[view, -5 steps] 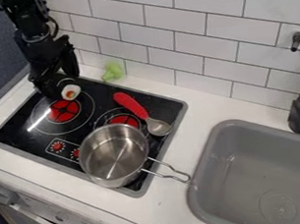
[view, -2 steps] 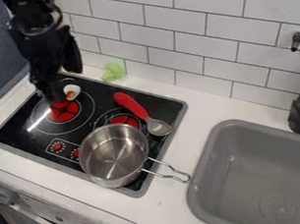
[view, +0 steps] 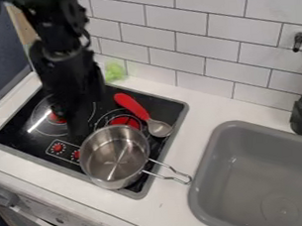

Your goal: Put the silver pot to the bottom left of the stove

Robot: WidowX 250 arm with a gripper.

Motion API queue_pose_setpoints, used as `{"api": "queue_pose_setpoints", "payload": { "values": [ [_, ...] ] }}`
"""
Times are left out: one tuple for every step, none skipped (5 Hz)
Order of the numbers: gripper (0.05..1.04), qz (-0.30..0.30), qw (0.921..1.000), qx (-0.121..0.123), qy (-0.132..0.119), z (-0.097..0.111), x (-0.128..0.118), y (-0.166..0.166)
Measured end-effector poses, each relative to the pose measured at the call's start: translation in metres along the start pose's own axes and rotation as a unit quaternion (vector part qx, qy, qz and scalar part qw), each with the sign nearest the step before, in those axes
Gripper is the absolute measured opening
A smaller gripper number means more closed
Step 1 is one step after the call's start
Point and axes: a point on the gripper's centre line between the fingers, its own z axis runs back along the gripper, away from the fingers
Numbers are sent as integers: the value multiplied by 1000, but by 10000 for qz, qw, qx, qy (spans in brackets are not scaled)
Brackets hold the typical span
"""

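Silver pot (view: 115, 159): sits upright at the front right corner of the stove (view: 30, 154). Points its wire handle (view: 169, 172) outward, past the right edge of the stove, and so has its long axis running nearly parallel to the stove's front edge, with the handle end farther right over the counter (view: 190, 115). Covers part of that corner's rim with its round body.

Also note a spoon (view: 133, 106) on the stove, toward the back right, with its red grip to the back and its metal bowl aimed at the stove's right edge. Shows red on the burner (view: 124, 121) at the stove's right, and more on the burner (view: 56, 118) at the left, partly hidden by the black arm (view: 68, 77). Find two red dials at the stove's front middle, a green piece (view: 115, 72) just behind the stove's back edge, and a gray sink (view: 203, 190) to the stove's right.

Comes in over the stove's back left with the arm, and ends in the black gripper (view: 81, 129) above the stove's middle, near the pot's left side. Dark against dark there, so no saying how wide it is spread, nor whether anything is held or touched
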Motion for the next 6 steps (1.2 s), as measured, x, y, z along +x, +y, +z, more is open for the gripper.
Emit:
{"api": "queue_pose_setpoints", "payload": {
  "values": [
    [1001, -218, 9997, 117, -51, -10, -22, 12],
    [1001, -414, 9984, 375, 17, -24, -37, 24],
    [1001, -559, 9961, 685, -61, -44, -47, 32],
    [1001, -449, 9939, 1008, -81, -59, -46, 46],
    [1001, -310, 9938, 1063, -139, -68, -42, 48],
    [950, -265, 9927, 1167, -142, -81, -33, 49]
  ]
}}
